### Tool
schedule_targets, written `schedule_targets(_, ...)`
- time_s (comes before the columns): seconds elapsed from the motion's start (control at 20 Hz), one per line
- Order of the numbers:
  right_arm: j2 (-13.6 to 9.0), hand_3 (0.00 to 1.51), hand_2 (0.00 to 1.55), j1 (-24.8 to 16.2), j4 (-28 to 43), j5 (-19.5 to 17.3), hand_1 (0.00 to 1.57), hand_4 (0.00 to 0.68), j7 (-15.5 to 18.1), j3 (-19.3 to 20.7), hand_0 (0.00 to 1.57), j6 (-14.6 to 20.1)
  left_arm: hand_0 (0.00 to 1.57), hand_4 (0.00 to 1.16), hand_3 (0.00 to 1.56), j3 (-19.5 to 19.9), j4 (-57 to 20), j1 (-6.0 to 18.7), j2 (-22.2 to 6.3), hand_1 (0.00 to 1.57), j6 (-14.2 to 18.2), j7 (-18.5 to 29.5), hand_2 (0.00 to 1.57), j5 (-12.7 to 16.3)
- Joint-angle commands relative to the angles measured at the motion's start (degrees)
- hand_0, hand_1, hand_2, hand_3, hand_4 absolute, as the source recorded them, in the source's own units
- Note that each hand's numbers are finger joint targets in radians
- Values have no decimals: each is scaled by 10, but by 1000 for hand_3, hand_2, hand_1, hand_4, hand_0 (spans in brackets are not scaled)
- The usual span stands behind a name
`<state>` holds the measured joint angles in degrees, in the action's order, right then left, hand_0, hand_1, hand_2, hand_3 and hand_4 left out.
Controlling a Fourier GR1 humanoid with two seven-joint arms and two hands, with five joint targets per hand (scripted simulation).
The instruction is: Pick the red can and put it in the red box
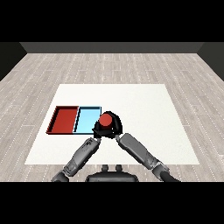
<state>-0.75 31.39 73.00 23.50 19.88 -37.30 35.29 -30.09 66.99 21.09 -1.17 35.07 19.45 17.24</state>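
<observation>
Left hand nearest, fingers unclear, cannot tell. Right hand curled round red can, held beside light blue tray; red tray farther left, likely destination.

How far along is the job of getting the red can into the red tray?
Done: the right robot hand is curled round the red can, which appears lifted. In hand: the can sits at the right edge of the light blue tray. Left: carry it across to the red tray and set it inside.
</observation>
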Motion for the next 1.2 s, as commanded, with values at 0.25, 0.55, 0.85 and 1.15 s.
schedule_targets(0.25,7,0,0,-19,13,-59,0,0,-38,6,0,-14,1571,1118,1455,25,10,11,11,1571,27,-12,1529,-20)
schedule_targets(0.55,7,0,0,-32,13,-45,0,0,-17,18,0,-31,1571,1123,1466,8,-8,-3,11,1571,33,40,1541,-17)
schedule_targets(0.85,-6,0,0,-35,59,-80,0,0,-57,69,0,-53,1571,1145,1509,30,41,-31,1,1571,6,-35,1571,-38)
schedule_targets(1.15,-51,0,0,-79,155,-97,0,0,-69,107,0,-56,1571,1129,1486,30,29,-45,-6,1571,22,-9,1571,-43)
